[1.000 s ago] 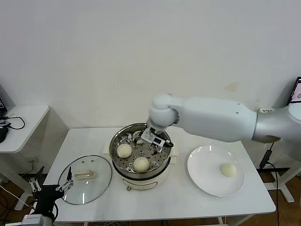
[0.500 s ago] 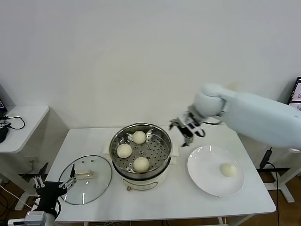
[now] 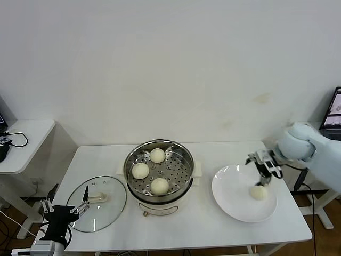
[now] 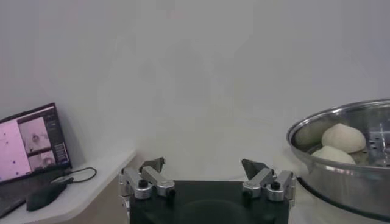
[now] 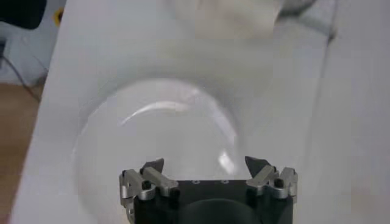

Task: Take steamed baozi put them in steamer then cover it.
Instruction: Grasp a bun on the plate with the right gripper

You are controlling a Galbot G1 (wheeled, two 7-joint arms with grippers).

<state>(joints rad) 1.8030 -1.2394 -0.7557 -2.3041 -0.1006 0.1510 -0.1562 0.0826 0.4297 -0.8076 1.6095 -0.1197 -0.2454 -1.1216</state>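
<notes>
Three cream-white baozi (image 3: 157, 155) (image 3: 140, 170) (image 3: 159, 185) lie on the perforated tray of the shiny steamer (image 3: 159, 146) at the table's middle. A fourth baozi (image 3: 259, 192) lies on the white plate (image 3: 234, 200) at the right. My right gripper (image 3: 264, 173) is open and empty, high above the plate, still well above that baozi; its wrist view shows the plate (image 5: 152, 134) below its open fingertips (image 5: 206, 164). The glass cover (image 3: 97, 203) lies flat on the table left of the steamer. My left gripper (image 3: 64, 209) is open and parked off the table's front left corner; its wrist view shows the steamer (image 4: 347, 176).
A small side table (image 3: 24, 138) with cables stands at the far left, and a laptop (image 4: 30, 146) shows on it in the left wrist view. A screen edge (image 3: 335, 109) shows at the far right. A white wall rises behind the table.
My right gripper has left the steamer, where a third baozi now lies, and swung right across the table to above the plate's baozi. The left arm has hardly moved.
</notes>
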